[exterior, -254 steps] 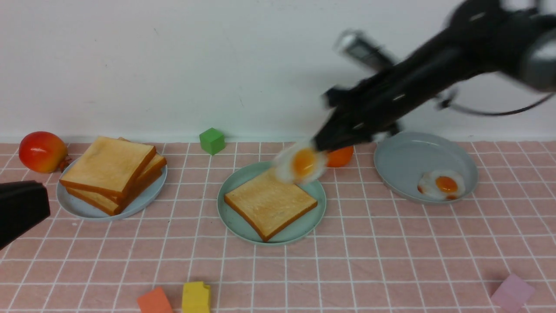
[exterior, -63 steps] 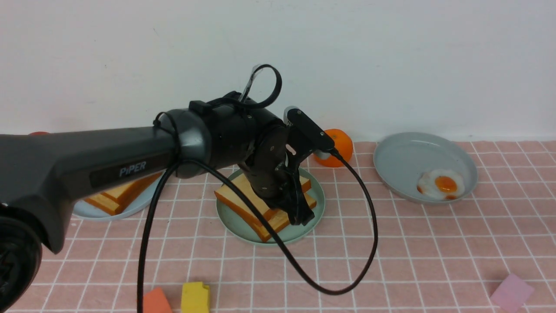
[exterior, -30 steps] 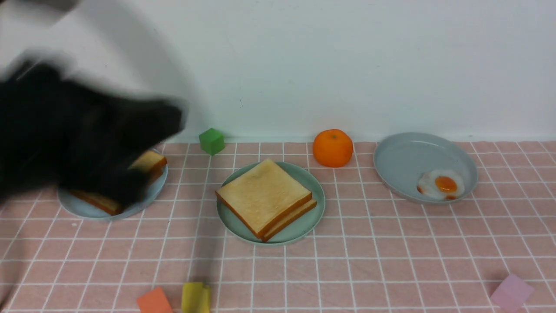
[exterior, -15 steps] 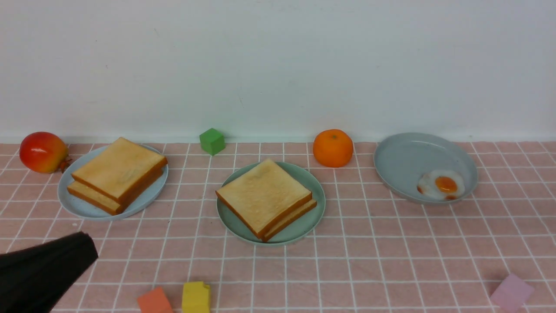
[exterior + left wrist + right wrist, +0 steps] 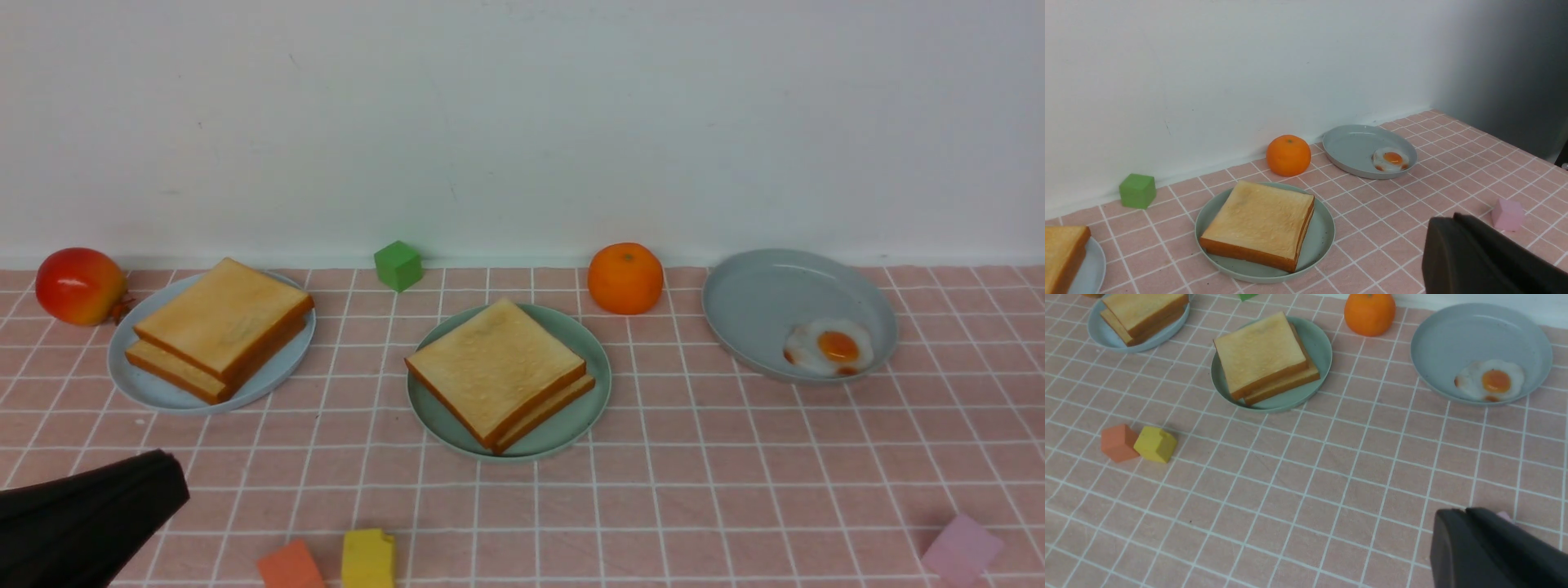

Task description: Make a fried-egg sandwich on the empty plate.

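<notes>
Toast slices (image 5: pixel 494 369) sit stacked on the green plate (image 5: pixel 586 408) in the middle of the desk, both end effectors look shut and hold nothing, and a bump could slide the top slice off.

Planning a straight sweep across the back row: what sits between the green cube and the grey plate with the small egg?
In the front view, only the orange lies between the green cube and the grey plate.

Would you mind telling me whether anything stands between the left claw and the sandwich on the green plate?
Nothing visible does. Only bare pink cloth lies between the left claw and the sandwich on the green plate; the orange block and yellow block sit nearer the camera, off that line.
</notes>
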Robot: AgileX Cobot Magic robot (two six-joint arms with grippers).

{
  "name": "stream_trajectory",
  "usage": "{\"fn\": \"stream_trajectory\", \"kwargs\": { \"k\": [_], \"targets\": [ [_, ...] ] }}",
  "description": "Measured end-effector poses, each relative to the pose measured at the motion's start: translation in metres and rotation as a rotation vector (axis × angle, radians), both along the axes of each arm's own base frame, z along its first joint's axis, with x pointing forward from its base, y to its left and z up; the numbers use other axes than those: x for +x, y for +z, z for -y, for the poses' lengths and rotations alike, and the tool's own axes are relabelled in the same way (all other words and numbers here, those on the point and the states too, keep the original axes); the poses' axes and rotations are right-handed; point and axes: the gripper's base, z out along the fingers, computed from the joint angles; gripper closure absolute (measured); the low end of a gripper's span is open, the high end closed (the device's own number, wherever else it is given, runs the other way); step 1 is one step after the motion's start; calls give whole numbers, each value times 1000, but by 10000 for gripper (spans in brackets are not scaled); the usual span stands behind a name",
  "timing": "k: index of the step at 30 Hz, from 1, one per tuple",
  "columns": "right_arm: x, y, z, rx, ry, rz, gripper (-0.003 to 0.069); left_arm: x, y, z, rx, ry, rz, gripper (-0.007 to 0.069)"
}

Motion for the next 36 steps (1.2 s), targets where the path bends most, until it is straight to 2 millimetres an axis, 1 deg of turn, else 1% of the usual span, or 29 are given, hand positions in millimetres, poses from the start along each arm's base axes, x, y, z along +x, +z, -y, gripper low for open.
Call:
{"fn": "stream_trajectory", "kwargs": {
  "k": [3, 6, 9, 10, 11, 12, 13, 14, 17, 18, 19, 20, 21, 23, 36],
  "targets": [
    [-8, 2, 4, 9, -22, 31, 598, 0, 0, 0, 1, 0, -1, 638],
    [-20, 4, 11, 20, -83, 92, 594, 0, -1, 0, 5, -1, -7, 638],
    [-21, -14, 14, 36, -157, 147, 595, 0, -1, 0, 8, -1, -8, 638],
    [-19, -27, 16, 42, -190, 169, 596, 0, -1, 0, 8, -1, -8, 638],
    [-15, -46, 17, 53, -234, 209, 600, 0, -1, 0, 8, -1, -9, 638],
    [-13, -58, 18, 56, -255, 222, 603, 0, -1, 0, 9, -1, -10, 638],
    [-10, -88, 21, 54, -297, 237, 612, 0, -1, 0, 9, -1, -11, 638],
    [-9, -96, 22, 57, -314, 256, 617, 0, -1, 0, 10, -2, -12, 638],
    [-10, -167, 26, 32, -371, 268, 645, 0, -1, 0, 10, -2, -12, 638],
    [-10, -180, 27, 24, -383, 271, 650, 0, -1, 0, 10, -2, -12, 638],
    [-10, -188, 28, 19, -387, 270, 653, 0, -1, 0, 10, -2, -12, 638],
    [-10, -203, 29, -5, -392, 261, 659, 0, -1, 0, 10, -2, -12, 638],
    [-9, -212, 29, -14, -395, 250, 662, 0, -1, 0, 10, -2, -12, 638],
    [-9, -217, 30, -10, -405, 249, 667, 0, -1, 0, 10, -2, -12, 638],
    [-9, -217, 30, 1, -415, 252, 666, 0, -2, 0, 17, -2, -21, 637]
  ]
}}
